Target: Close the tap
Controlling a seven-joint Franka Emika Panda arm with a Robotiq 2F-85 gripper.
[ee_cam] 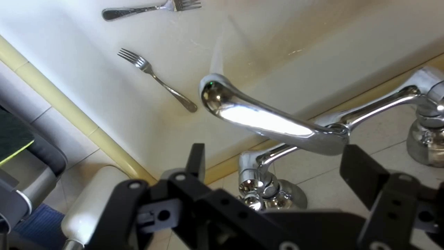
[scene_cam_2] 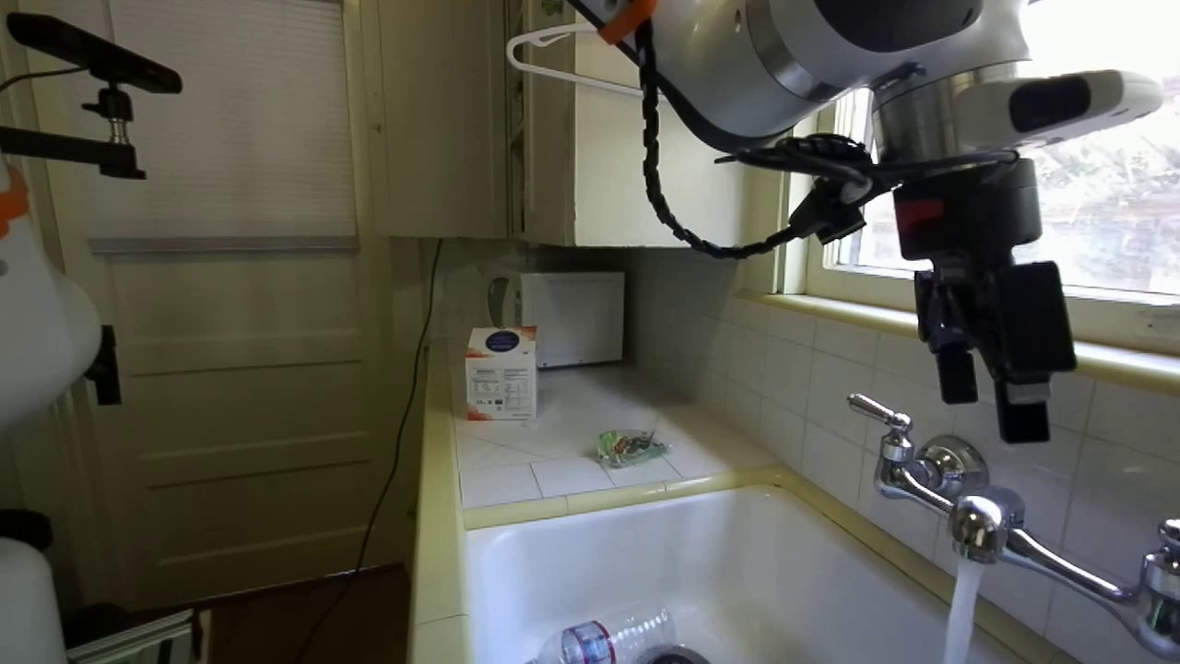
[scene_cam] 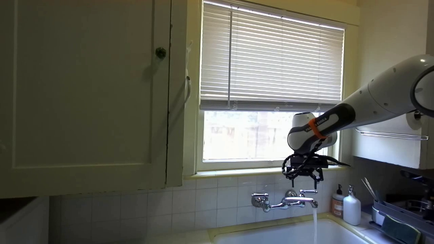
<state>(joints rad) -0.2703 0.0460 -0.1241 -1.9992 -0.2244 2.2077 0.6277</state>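
Observation:
The chrome tap (scene_cam: 280, 205) is mounted on the tiled wall above the sink, and water runs from its spout. It also shows in an exterior view (scene_cam_2: 983, 526) and in the wrist view, where the spout (ee_cam: 267, 119) crosses the middle. My gripper (scene_cam: 304, 184) hangs above the tap, pointing down, over the handle (scene_cam: 308, 192) nearer the bottles. It also shows in an exterior view (scene_cam_2: 992, 406). In the wrist view the fingers (ee_cam: 274, 152) are wide apart with nothing held. That handle (ee_cam: 253, 201) appears between them, partly hidden by the gripper's linkage.
The window sill (scene_cam: 234, 174) and wall are close behind the gripper. A white bottle (scene_cam: 352, 210), a brown soap bottle (scene_cam: 338, 204) and a dish rack (scene_cam: 407, 215) stand to the right. The sink (scene_cam_2: 636, 544) holds a plastic bottle (scene_cam_2: 599, 641) and forks (ee_cam: 152, 74).

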